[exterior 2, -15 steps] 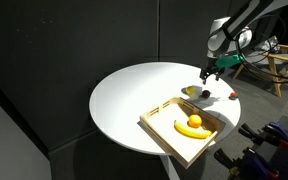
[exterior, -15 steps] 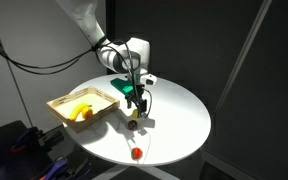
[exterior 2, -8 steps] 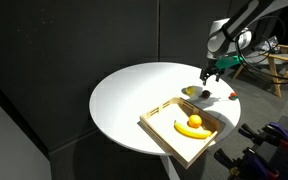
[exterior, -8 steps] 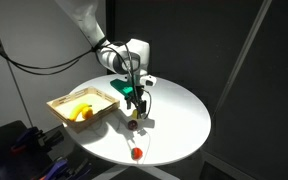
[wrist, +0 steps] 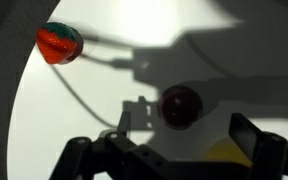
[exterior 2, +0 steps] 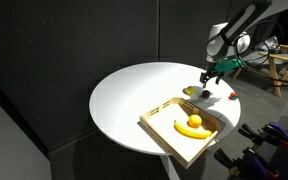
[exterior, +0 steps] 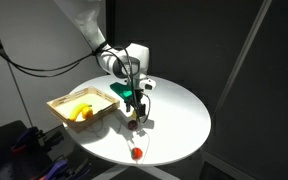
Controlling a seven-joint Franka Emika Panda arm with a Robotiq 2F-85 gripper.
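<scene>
The gripper (wrist: 169, 150) stands spread wide, holding nothing; in the wrist view its two black, blocky fingers (wrist: 254, 142) rise from the lower left and lower right corners with a yellow fruit partly showing between them, beside the right one; just above that gap, right of centre, lies a dark red fruit (wrist: 181, 105), round, smooth and faintly glossy, apart from both fingers; in the upper left of the same view sits a strawberry (wrist: 60, 42), bright red with a green cap, well apart from the round fruit. In an exterior view the gripper (exterior: 133, 108) hangs from a white, rounded arm near the middle of the frame, a teal-green piece on its body, with the dark red fruit (exterior: 131, 124) just below it on the round white table (exterior: 179, 115) and the strawberry (exterior: 137, 153) nearer the table's lower edge; left of the gripper rests a shallow rectangular tray (exterior: 104, 96) of pale wood, holding a curved yellow banana (exterior: 79, 113). In an exterior view the gripper (exterior 2: 205, 84) is at the right, the matte tabletop (exterior 2: 124, 100) fills the centre, and the tray (exterior 2: 159, 128) sits at the lower right with the banana (exterior 2: 189, 129) and a small orange (exterior 2: 194, 121) touching it; the strawberry (exterior 2: 232, 96) shows as a red speck by the right rim.
</scene>
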